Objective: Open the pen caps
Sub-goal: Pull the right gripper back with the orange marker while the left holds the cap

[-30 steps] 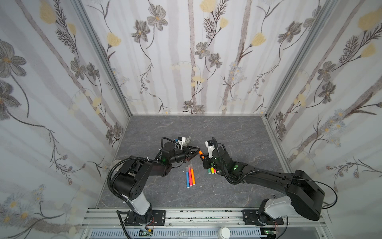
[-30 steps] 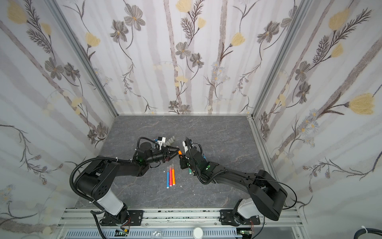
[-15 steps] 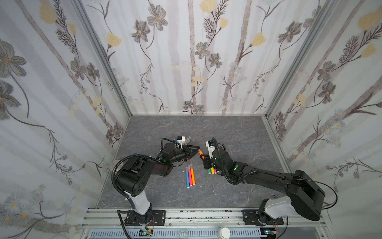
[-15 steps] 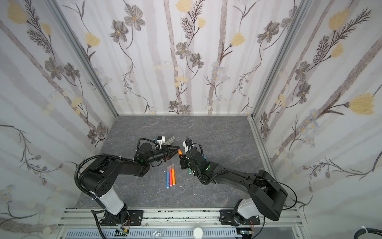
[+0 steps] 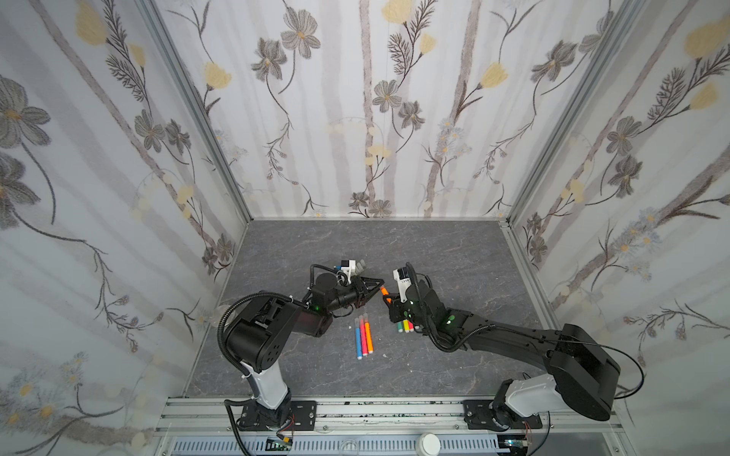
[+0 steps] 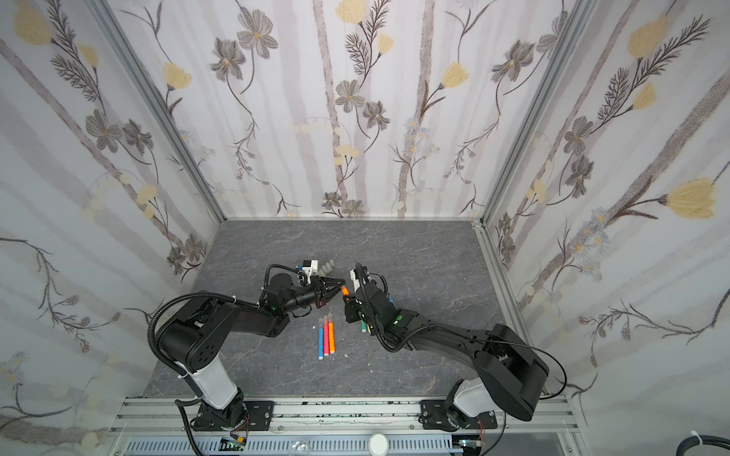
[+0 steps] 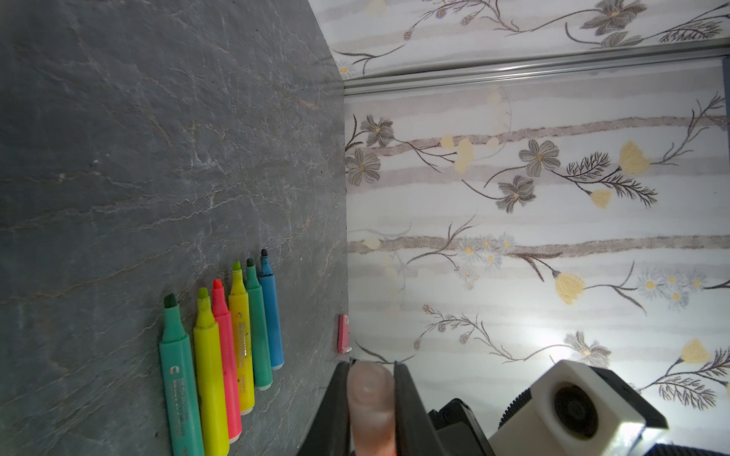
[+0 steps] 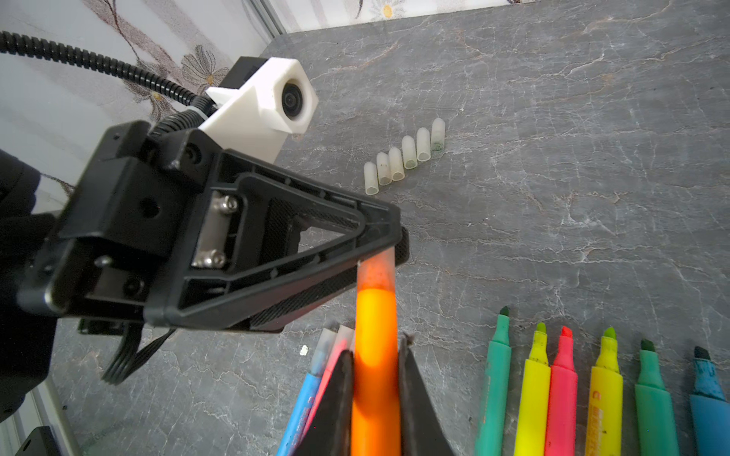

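My right gripper (image 8: 375,351) is shut on the barrel of an orange pen (image 8: 375,335) and holds it above the table, in both top views (image 5: 384,292) (image 6: 345,292). The pen's translucent cap (image 8: 375,268) is still on its tip. My left gripper (image 7: 371,365) is shut on that cap (image 7: 369,395), meeting the right gripper (image 5: 389,300) mid-table. Several loose pen caps (image 8: 407,156) lie in a row behind the left gripper (image 5: 380,282). Several uncapped pens (image 8: 604,395) lie side by side under the right arm.
Three capped pens (image 5: 363,335), blue, pink and orange, lie together on the grey slate floor between the arms. A small pink piece (image 7: 343,333) lies at the foot of the right wall. Papered walls close off three sides.
The left gripper's jaws have closed onto the cap of the orange pen. The right gripper and the pen have stayed where they were.
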